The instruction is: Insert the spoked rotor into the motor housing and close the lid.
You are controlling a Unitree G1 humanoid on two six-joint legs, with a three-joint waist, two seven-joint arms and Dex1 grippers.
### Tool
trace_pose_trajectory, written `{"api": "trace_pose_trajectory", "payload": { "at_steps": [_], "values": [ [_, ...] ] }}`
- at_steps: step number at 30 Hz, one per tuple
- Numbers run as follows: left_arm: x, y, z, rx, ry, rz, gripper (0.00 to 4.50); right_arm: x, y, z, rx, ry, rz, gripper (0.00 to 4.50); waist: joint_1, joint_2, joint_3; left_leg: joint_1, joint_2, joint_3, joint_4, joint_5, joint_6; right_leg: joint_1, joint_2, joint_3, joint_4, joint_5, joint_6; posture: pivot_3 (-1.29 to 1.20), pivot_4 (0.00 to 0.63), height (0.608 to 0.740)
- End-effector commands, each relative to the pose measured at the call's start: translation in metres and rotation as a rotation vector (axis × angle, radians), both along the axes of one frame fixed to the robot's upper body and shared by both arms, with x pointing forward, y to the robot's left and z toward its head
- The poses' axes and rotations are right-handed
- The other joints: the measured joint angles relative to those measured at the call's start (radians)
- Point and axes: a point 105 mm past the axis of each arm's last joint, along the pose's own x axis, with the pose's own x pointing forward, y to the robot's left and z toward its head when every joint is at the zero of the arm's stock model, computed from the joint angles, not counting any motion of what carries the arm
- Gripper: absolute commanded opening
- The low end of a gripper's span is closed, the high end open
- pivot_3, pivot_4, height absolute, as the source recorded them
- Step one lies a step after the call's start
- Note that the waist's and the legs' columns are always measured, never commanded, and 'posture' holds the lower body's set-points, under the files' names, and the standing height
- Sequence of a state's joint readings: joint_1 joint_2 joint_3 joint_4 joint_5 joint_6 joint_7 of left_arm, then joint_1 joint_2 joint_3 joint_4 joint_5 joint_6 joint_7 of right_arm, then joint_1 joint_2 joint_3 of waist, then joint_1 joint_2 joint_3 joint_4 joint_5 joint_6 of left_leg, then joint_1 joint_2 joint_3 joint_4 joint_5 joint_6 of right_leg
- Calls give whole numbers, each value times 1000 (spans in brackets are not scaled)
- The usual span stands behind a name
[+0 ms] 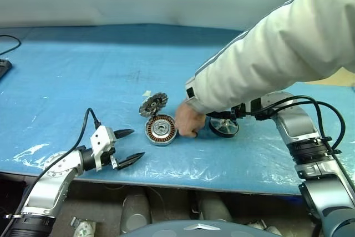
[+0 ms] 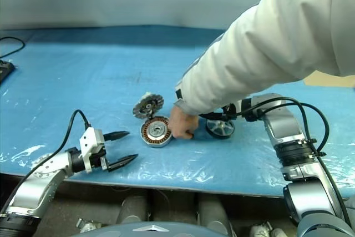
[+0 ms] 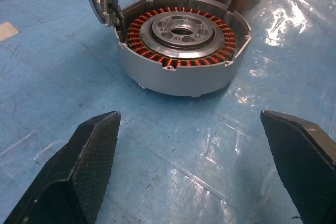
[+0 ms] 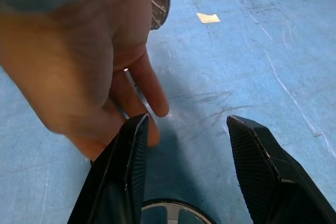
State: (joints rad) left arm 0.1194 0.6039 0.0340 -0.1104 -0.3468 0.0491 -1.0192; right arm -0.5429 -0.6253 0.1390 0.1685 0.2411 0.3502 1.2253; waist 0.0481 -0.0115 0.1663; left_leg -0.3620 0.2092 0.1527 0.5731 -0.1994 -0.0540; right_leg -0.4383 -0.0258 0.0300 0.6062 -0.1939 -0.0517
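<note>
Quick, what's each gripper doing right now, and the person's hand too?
Left gripper: open, empty.
Right gripper: open, over the spoked rotor, not gripping it.
Person's hand: resting against the motor housing.

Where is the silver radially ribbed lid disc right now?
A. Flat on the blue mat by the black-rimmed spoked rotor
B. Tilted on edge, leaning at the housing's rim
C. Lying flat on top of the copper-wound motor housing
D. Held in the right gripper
B: the silver ribbed lid disc stands tilted against the far rim of the copper-wound motor housing, whose windings remain uncovered.
</note>
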Motion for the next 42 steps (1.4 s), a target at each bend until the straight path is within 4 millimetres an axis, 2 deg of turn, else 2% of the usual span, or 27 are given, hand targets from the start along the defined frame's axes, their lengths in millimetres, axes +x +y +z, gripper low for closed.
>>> {"api": "trace_pose_trajectory", "payload": {
  "at_steps": [1, 7, 14, 19, 29, 33, 42],
  "values": [
    [1, -2, 6, -4, -34, -10, 4500, -3, 4, 17, 26, -34, 46, 2456, 0, 0, 0, 0, 0, 0, 0, 0, 0, 0, 0, 0, 0, 0, 0, 0, 150, 740],
    [1, -4, 5, -8, -28, -17, 4500, -15, 7, 19, -1, -12, 122, 2456, 1, 0, 0, 0, 0, 0, 0, 0, 0, 0, 0, 0, 0, 0, 0, 0, 150, 740],
    [0, -9, 6, -10, -19, -31, 4500, -55, 26, 7, -90, 27, 391, 2456, 0, 0, 0, 0, 0, 0, 0, 0, 0, 0, 0, 0, 0, 0, 0, 0, 150, 740],
    [-1, -11, 9, -8, -18, -40, 4500, -48, 36, -11, -163, -44, 425, 2456, -1, 0, 0, 1, 0, 0, 1, 0, 0, 1, 0, 0, 0, 0, 0, 0, 150, 740],
    [-4, -8, 7, 0, -6, -24, 4500, -40, 62, -29, -174, -101, 428, 2456, -4, 0, 0, 0, 0, 0, 0, 0, 0, 0, 0, 0, 0, 0, 0, 0, 150, 740],
    [-4, -7, 5, 1, -6, -12, 4500, -39, 61, -35, -202, -94, 426, 2456, -4, 0, 0, 0, 0, 0, 1, 0, 0, 0, 0, 0, 0, 0, 0, 0, 150, 740],
    [-5, -4, 1, 3, -3, -3, 4500, -31, 46, -53, -278, -78, 385, 2456, -4, 0, 0, 0, 0, 0, 1, 0, 0, 0, 0, 0, 0, 0, 0, 0, 150, 740]
  ]
}}
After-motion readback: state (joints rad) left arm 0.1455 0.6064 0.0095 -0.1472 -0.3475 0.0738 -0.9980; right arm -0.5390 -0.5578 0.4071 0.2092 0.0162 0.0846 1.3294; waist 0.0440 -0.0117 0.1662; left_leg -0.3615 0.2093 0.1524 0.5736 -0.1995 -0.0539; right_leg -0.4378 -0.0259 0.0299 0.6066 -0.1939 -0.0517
